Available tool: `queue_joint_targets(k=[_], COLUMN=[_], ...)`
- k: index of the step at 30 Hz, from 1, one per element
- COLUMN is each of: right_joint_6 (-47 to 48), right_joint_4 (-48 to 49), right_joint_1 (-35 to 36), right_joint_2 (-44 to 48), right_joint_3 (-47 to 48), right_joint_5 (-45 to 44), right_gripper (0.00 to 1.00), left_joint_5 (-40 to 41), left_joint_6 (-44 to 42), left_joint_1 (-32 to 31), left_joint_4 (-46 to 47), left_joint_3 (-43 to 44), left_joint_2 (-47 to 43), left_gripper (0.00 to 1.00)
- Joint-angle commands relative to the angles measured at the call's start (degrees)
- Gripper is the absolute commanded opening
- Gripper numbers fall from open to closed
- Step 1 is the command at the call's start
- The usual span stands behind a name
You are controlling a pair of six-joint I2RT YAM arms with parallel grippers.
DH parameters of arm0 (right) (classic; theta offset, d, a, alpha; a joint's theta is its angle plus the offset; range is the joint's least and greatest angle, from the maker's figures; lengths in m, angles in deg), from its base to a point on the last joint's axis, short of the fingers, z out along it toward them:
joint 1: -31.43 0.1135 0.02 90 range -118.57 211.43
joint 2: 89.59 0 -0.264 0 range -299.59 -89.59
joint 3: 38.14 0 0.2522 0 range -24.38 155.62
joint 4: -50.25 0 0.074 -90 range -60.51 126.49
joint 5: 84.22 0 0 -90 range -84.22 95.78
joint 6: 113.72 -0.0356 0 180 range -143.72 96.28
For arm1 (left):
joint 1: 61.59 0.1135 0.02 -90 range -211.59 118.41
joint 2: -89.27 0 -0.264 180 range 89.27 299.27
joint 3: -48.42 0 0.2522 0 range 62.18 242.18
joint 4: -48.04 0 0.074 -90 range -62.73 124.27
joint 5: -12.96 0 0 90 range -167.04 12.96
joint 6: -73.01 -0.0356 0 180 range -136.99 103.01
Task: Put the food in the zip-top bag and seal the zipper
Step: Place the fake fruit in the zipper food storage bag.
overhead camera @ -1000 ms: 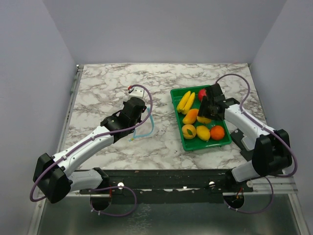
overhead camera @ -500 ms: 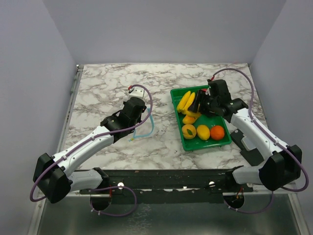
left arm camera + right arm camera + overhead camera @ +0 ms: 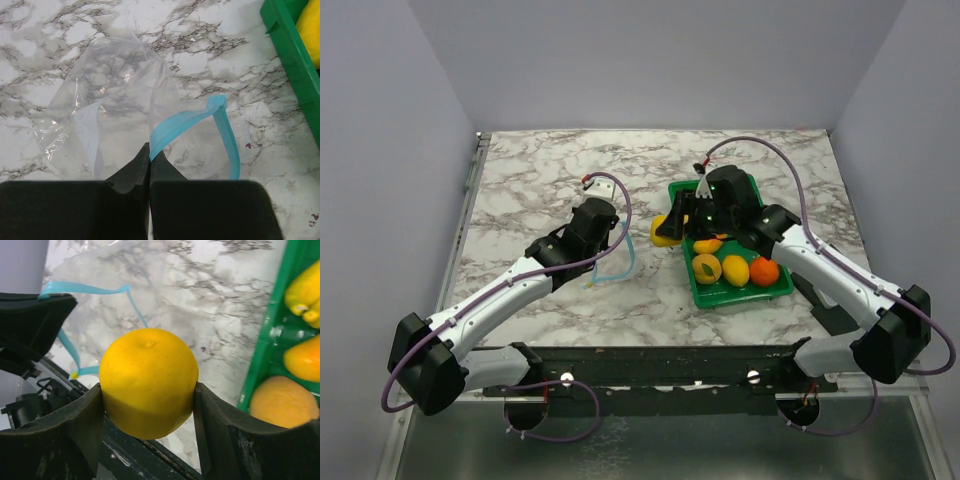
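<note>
Right tool point(image 3: 147, 407): closed on a yellow lemon point(image 3: 147, 380), one dark pad point(image 3: 82, 422) against each side of it.
Lemon, place: held above the bench point(image 3: 540, 180), just outside the green tray point(image 3: 740, 297) at the tray's 9 o'clock, between the tray and the zip-top bag point(image 3: 110, 95).
Right arm, pose: reaches from its base at the bench's 5 o'clock, up and across the tray toward 10 o'clock, with the wrist over the tray's far half.
Green tray, contents: an orange-yellow fruit point(image 3: 708, 245), a brownish-yellow round fruit point(image 3: 706, 268), a second yellow lemon point(image 3: 735, 270) and an orange point(image 3: 765, 271) along the near half. The far half is hidden under the arm.
Green tray, place: on the bench at about 3 o'clock of its centre.
Left tool point(image 3: 148, 150): pinched fully together on the zipper point(image 3: 200, 117), the light blue strip coming out from between the fingertips.
Zip-top bag, state: clear, crumpled, held up by the left tool, with the zipper looping open toward 3 o'clock. No fruit can be seen inside it.
Zip-top bag, place: near the bench's centre, at 9 o'clock of the tray.
Left arm, pose: stretched from its base at 7 o'clock toward 1 o'clock, the tool at the bag's mouth.
</note>
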Motion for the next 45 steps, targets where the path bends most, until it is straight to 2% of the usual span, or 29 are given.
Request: queue_joint_targets(k=[1,9,29,37,43,45], right_joint_6=[-1.19,-2.66,-7.19,-8.59,-8.61,-8.59], right_joint_4=[3.59,6.12,9.56,9.86,9.2,9.18], right_joint_1=[4.36,10.21,13.1,13.34,13.87,13.98], right_joint_2=[-3.14,-9.44,-20.44,-22.62,-23.68,-23.73], right_joint_3=[3.27,6.19,10.56,11.61,12.91,13.09], right_joint_5=[0.5,-0.11,-1.52,-2.49,-2.84,-2.93], right_gripper=[0.38,0.38,0.4,0.51,0.74,0.79], left_joint_5=[-1.77,-2.15,-4.2,-5.34,-6.15,-6.41], left_joint_6=[0.31,0.46,1.21,1.52,1.75,1.78], left_joint_1=[0.34,0.34,0.78,1.22,1.69,1.75], left_joint_4=[1.26,1.21,1.49,1.78,1.92,2.02], left_joint_3=[-0.36,-0.36,-0.28,-0.36,-0.45,-0.54], left_joint_2=[0.08,0.04,-0.21,-0.63,-1.0,-1.1], left_gripper=[0.0,0.0,0.0,0.0,0.0,0.0])
